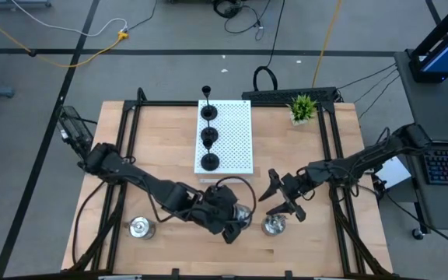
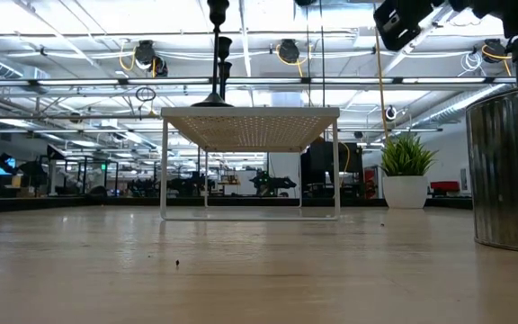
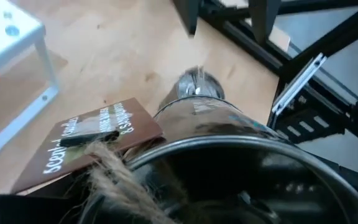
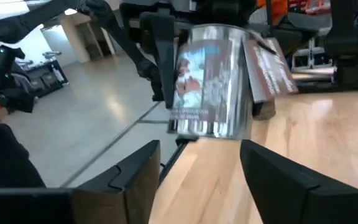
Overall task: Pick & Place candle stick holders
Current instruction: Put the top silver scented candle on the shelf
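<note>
the white perforated board is the landmark here: three black candle stick holders already stand in a row along its left side, so that half of the job looks done. the three silver holders are all off the board, two on the wood nearer the table's front edge and one held up by the left gripper. one silver holder sits well apart to the front-left of the board, untouched. a second is in the air just in front of the board with the left gripper around it; its fingers look wide, clamped on the tin as far as the left wrist view suggests, with a brown paper tag and twine hanging beside it. the third silver holder stands front-right of the board, and the right gripper is high above the table, pointing nearly level toward the tin in the left gripper, with fingers apart, not gripping. a small green potted plant stands beyond the board's right rear corner, out of the way. the two arms are close together in front of the board, which i judge the main risk of collision.
</note>
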### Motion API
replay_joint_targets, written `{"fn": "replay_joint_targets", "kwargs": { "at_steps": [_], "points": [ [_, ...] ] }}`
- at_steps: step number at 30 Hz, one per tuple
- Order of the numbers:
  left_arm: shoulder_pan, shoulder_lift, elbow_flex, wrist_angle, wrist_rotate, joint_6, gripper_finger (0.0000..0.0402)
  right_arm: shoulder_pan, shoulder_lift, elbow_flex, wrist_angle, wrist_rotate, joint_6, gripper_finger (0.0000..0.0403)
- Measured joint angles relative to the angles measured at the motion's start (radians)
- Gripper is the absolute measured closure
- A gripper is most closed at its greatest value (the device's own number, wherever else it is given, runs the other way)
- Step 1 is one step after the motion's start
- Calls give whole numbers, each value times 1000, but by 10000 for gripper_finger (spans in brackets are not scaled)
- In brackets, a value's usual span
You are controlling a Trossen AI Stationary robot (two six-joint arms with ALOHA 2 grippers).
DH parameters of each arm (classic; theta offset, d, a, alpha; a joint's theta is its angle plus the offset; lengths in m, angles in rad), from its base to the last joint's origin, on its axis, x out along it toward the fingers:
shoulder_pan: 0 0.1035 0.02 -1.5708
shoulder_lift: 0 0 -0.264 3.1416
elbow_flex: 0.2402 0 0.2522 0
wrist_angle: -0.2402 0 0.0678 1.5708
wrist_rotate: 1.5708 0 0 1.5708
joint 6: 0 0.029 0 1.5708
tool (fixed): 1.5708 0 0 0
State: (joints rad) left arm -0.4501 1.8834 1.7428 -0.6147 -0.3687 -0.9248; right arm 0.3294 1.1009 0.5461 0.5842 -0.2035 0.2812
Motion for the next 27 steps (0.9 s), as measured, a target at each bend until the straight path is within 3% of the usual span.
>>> {"fn": "replay_joint_targets", "kwargs": {
  "at_steps": [5, 14, 27],
  "points": [
    [12, 0, 0, -1, -6, 32, 46, 0, 2, 12, -24, 2, -58, 165],
    [30, 10, 0, 20, 0, 53, 46, -1, 39, 207, -427, 99, -216, 143],
    [27, 13, 0, 9, 0, 58, 46, 0, 82, 272, -430, 99, -57, 157]
  ]
}}
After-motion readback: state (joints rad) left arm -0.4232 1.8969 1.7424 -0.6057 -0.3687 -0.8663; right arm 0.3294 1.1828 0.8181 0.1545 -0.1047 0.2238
